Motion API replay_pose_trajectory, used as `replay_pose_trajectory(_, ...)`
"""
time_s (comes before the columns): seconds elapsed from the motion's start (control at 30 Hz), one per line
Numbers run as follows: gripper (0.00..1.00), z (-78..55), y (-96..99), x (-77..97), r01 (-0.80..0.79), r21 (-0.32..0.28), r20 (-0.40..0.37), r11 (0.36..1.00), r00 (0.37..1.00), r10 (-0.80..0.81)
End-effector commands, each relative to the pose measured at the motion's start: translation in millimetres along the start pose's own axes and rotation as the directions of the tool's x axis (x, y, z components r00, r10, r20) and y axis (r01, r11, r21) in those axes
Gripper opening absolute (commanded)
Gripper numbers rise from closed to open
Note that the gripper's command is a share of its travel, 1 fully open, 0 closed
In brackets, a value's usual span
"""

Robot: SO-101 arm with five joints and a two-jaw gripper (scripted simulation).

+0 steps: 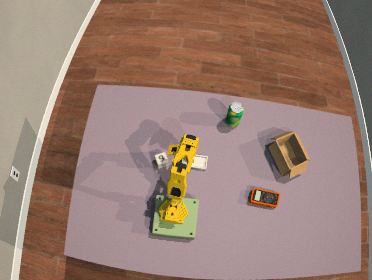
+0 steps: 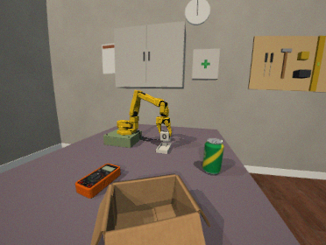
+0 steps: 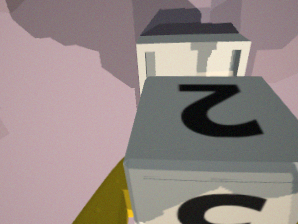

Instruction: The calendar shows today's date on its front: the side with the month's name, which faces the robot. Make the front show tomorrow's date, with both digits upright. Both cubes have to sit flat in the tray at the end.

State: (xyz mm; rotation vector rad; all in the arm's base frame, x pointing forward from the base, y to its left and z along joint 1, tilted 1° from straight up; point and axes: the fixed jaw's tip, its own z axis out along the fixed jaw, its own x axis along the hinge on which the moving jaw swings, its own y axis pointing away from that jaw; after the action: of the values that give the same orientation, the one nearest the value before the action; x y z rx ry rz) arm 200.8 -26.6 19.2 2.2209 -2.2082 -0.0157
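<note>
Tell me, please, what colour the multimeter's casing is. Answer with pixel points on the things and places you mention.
The rectangular plastic multimeter (image 1: 265,198) (image 2: 98,180) has an orange casing, clearest in the exterior view.

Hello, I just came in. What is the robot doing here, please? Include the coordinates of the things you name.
The yellow arm (image 1: 178,172) (image 2: 148,98) holds a white number cube (image 2: 165,136) (image 3: 212,150) in its jaws, near the small white tray (image 1: 201,168) (image 2: 163,150). Another cube (image 1: 160,160) is on the table outside the tray. So the calendar is not yet put together.

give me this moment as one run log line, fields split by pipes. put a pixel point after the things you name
gripper (image 1: 182,150) (image 2: 165,132) (image 3: 131,200): shut on cube (image 2: 165,136) (image 3: 210,117) | other cube (image 1: 160,159): on table, outside tray | tray (image 1: 201,162) (image 2: 163,150) (image 3: 175,62): holds no cube
</note>
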Motion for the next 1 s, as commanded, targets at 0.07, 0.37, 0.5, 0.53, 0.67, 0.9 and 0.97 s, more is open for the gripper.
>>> replay_pose_trajectory(0.07,0.0,-6.1,-5.9,-0.5,-0.004,0.03,-0.002,1.0,1.0,0.004)
replay_pose_trajectory(0.37,0.0,-6.1,-6.1,-0.4,-0.005,0.03,-0.002,1.0,1.0,0.005)
replay_pose_trajectory(0.5,0.0,-6.1,-5.2,-0.4,-0.005,0.03,-0.002,1.0,1.0,0.005)
replay_pose_trajectory(0.53,0.0,-6.1,-4.9,-0.4,-0.006,0.03,-0.002,1.0,1.0,0.006)
replay_pose_trajectory(0.67,0.0,-6.1,-3.9,-0.3,-0.006,0.03,-0.002,1.0,1.0,0.006)
replay_pose_trajectory(0.9,0.0,-6.1,-3.7,-0.3,-0.007,0.03,-0.002,1.0,1.0,0.007)
replay_pose_trajectory(0.97,0.0,-6.1,-3.5,-0.3,-0.007,0.03,-0.002,1.0,1.0,0.007)
